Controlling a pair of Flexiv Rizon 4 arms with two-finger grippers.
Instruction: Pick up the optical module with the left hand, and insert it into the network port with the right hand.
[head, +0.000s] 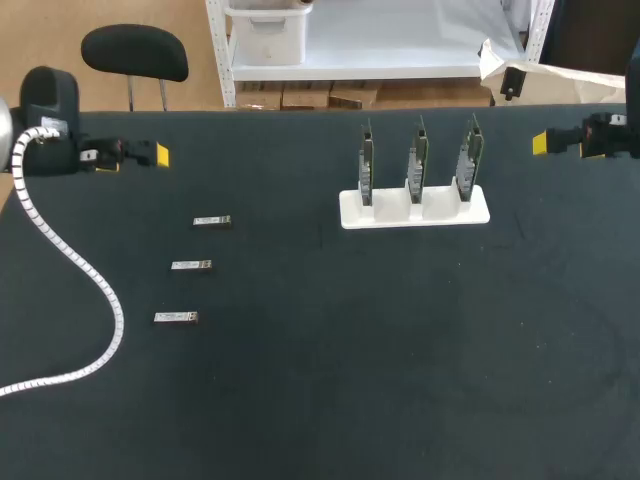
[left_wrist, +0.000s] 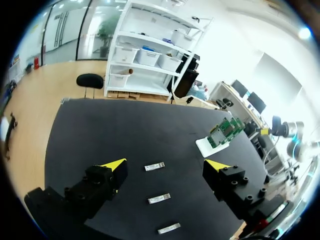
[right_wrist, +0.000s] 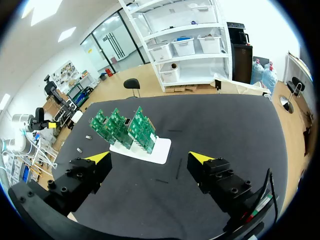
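Optical modules (head: 191, 265), three of them, are laid in a loose column on the left part of the table (head: 350, 380). All are flat and well apart from one another, and none is being held.

So, biggest first. The table is covered in a plain black surface and pretty much everything is set on its far half. The left arm is parked at the far-left corner, with a white ribbed cable (head: 90, 280) trailed from it down across the tabletop. The left gripper (head: 133, 158) is spread wide with nothing grasped. In its wrist view (left_wrist: 166, 165) the modules (left_wrist: 159, 198) are seen down on the table past the gap between the fingers, and they aren't touched. The right gripper (head: 560, 140) is kept at the far-right edge, also released and holding nothing, as its own view (right_wrist: 150, 157) shows.

A white holder (head: 350, 215) is placed right of centre, toward the far side. Three green boards (head: 416, 160) are stood upright in it, one per slot, side by side and roughly parallel. From the right wrist the holder (right_wrist: 162, 149) and boards (right_wrist: 122, 127) are seen ahead of the open fingers. The ports on the boards are too small to be made out.

The holder and the modules are kept well apart.
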